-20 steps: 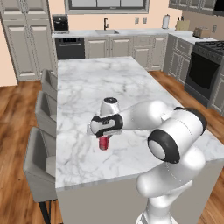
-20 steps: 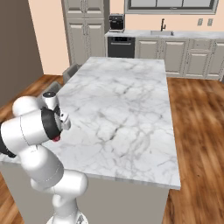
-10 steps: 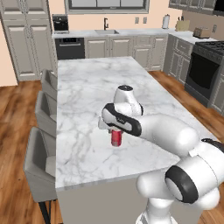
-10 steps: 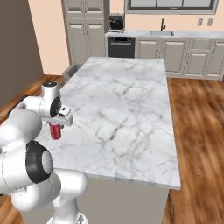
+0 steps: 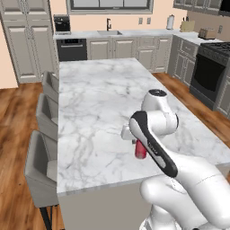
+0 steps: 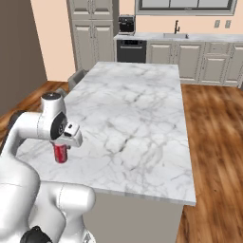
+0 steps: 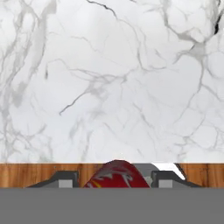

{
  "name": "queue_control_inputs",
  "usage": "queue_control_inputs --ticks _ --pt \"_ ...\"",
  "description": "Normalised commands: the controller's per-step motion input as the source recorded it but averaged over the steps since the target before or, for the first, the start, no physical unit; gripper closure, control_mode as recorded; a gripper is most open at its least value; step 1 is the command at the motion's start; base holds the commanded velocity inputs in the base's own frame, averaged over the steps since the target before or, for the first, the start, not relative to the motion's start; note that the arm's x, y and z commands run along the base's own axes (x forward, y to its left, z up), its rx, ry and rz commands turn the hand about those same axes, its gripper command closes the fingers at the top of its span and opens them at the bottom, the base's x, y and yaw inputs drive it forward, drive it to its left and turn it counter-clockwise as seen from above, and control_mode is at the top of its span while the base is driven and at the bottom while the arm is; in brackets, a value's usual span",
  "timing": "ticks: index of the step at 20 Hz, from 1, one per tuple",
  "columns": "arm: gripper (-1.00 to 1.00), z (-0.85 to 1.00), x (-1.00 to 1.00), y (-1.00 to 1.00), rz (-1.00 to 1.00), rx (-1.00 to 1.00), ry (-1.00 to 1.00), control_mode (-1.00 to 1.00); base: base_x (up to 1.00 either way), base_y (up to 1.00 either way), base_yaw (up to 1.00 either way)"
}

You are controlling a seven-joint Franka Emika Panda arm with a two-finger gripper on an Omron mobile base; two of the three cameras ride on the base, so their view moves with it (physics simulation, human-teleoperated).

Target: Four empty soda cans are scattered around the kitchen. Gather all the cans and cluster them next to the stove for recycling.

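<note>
The white arm bends over the near part of the white marble island worktop [image 5: 94, 103], and its claw [image 6: 62, 148] is clenched around a small red cylindrical soda can [image 6: 60, 153]. In the left base view that can [image 5: 140, 150] sits at centre right of the frame, partly hidden behind the arm's dark-edged forearm, upright and close above the marble near the island's front edge. In the right base view it hangs at the left middle of the frame, just below the white hand, over the worktop's left front corner. In the hand view the can's red body with white markings [image 7: 117, 176] fills the bottom centre, flanked by the two dark finger tips [image 7: 64, 179]. The large black gas stove [image 5: 211, 67] stands at the right edge of the left base view, well apart from the can, across a strip of wooden floor [image 5: 188, 96].
</note>
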Motion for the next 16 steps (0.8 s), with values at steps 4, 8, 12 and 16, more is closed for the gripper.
queue_control_inputs --ticks 4,8,12,16 --pt "1.00 0.27 -1.00 -0.37 0.00 -0.05 -0.08 -1.00 0.00 0.00 0.00" --pt "1.00 0.49 -0.86 -0.28 0.00 -0.04 0.00 -1.00 0.00 0.00 0.00" --pt "1.00 0.69 -0.62 -0.18 0.00 -0.02 0.00 -1.00 0.00 0.00 0.00" --pt "1.00 0.42 -0.50 -0.05 0.00 0.00 0.00 -1.00 0.00 0.00 0.00"
